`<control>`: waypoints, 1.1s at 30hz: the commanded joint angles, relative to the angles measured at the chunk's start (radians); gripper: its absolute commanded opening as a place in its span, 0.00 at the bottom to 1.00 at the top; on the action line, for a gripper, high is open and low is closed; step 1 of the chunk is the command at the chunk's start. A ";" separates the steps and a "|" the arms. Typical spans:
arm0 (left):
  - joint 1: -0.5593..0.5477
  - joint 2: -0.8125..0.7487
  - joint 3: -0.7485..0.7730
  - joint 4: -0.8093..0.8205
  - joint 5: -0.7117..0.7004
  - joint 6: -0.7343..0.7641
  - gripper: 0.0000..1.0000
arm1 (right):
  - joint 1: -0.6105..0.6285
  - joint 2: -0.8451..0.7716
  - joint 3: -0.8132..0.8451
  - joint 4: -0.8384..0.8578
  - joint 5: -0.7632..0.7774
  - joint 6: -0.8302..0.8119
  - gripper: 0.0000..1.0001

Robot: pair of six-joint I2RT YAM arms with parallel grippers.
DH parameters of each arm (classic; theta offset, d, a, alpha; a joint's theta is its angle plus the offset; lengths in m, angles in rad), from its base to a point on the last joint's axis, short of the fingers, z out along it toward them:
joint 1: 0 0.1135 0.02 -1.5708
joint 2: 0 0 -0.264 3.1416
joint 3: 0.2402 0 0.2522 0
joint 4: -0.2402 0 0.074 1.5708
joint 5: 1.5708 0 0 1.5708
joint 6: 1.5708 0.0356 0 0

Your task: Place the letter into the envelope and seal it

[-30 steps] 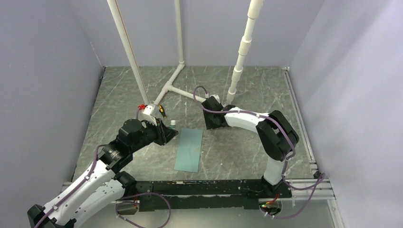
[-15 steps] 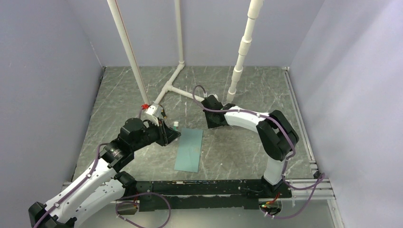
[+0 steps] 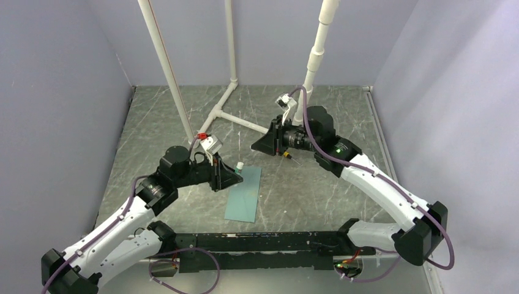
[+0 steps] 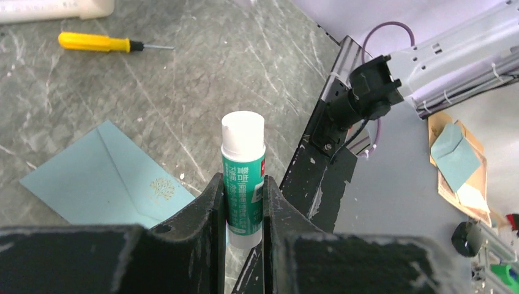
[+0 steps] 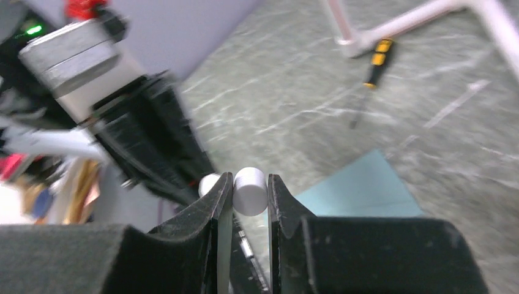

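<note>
The pale teal envelope (image 3: pixel 243 195) lies flat on the grey table, flap side up with a small gold tree print, and also shows in the left wrist view (image 4: pixel 104 180) and the right wrist view (image 5: pixel 361 187). My left gripper (image 3: pixel 235 176) (image 4: pixel 243 182) is shut on a green glue stick (image 3: pixel 239 166) (image 4: pixel 243 147) with a white top, held above the envelope's far left corner. My right gripper (image 3: pixel 257 147) (image 5: pixel 250 179) is shut on a small white cap (image 5: pixel 250 193), raised a little beyond the envelope's far end, facing the left gripper. The letter is out of view.
A yellow-handled screwdriver (image 4: pixel 92 41) (image 5: pixel 373 58) lies on the table beyond the envelope. White pipes (image 3: pixel 223 113) stand and lie at the back. A black rail (image 3: pixel 257 242) runs along the near edge. Loose tan and teal papers (image 4: pixel 456 159) lie off the table.
My right arm has lifted from low by the envelope's far end to a raised pose holding the cap. My left gripper has moved slightly right with the glue stick.
</note>
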 commanded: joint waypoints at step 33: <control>-0.008 0.125 0.187 0.009 0.234 0.141 0.02 | 0.007 0.022 -0.050 0.105 -0.426 0.076 0.01</control>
